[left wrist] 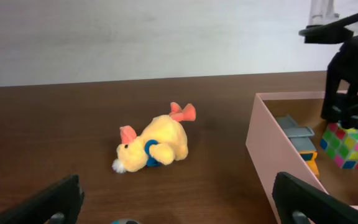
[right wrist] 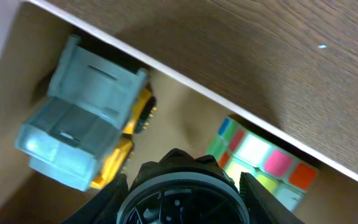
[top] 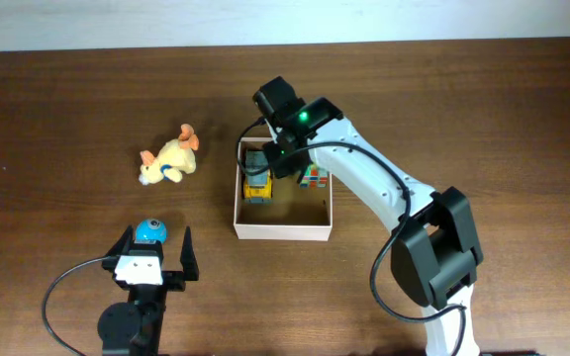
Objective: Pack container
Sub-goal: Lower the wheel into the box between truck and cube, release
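A dark wooden worktop (top: 483,99) was seen from above, with two robot arms reaching in from the near edge. The container (top: 283,234), a shallow square open box with white outer walls and a tan inside, sat near the middle of the worktop. Inside it, a yellow toy truck (top: 257,182) with a grey body lay along the left wall, and a multicoloured puzzle cube (top: 314,177) rested in the far right corner, well apart from the truck.

The right end effector (top: 283,161) hung over the far part of the container, between the truck and the cube. Its fingers were partly closed.

The left end effector (top: 154,245) was raised at the near left, well left of the container, its two fingers spread wide apart and gripping nothing. A small blue round toy (top: 149,230) lay on the worktop below the fingertips. Farther away, left of the container, a yellow plush duck (top: 169,161) with orange feet lay on its side.
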### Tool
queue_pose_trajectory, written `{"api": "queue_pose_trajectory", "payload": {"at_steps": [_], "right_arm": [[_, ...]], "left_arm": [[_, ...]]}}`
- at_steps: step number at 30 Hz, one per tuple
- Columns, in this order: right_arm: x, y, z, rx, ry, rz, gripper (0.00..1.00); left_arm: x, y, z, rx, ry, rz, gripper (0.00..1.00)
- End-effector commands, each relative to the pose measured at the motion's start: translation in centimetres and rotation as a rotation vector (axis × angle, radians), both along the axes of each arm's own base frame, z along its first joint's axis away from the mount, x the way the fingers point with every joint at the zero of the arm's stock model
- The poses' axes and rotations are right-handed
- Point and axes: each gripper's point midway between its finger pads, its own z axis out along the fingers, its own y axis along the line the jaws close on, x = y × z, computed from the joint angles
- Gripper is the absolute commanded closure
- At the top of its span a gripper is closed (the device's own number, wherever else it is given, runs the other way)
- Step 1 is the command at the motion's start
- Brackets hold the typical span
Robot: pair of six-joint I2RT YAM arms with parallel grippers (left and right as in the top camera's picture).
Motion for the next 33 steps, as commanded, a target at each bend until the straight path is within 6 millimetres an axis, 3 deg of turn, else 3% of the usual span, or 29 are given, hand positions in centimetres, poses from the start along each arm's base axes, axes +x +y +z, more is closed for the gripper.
{"api": "queue_pose_trajectory", "payload": {"at_steps": [1, 21, 33], "right_arm": [[-0.1, 0.6, -0.3, -0.005, -0.016, 0.004, 0.52], [0.7, 0.9, -0.3, -0.045, -0.071, 0.183, 0.52], [-0.2, 0.2, -3.5, -0.071, -0.046, 0.218, 0.53]], "left_arm": [[0.0, 0.0, -0.1, 0.015, -0.005, -0.001, 0.01], [0.0, 0.1, -0.1, 0.015, -0.005, -0.001, 0.01], [0.0, 0.1, -0.1, 0.015, -0.005, -0.001, 0.01]]}}
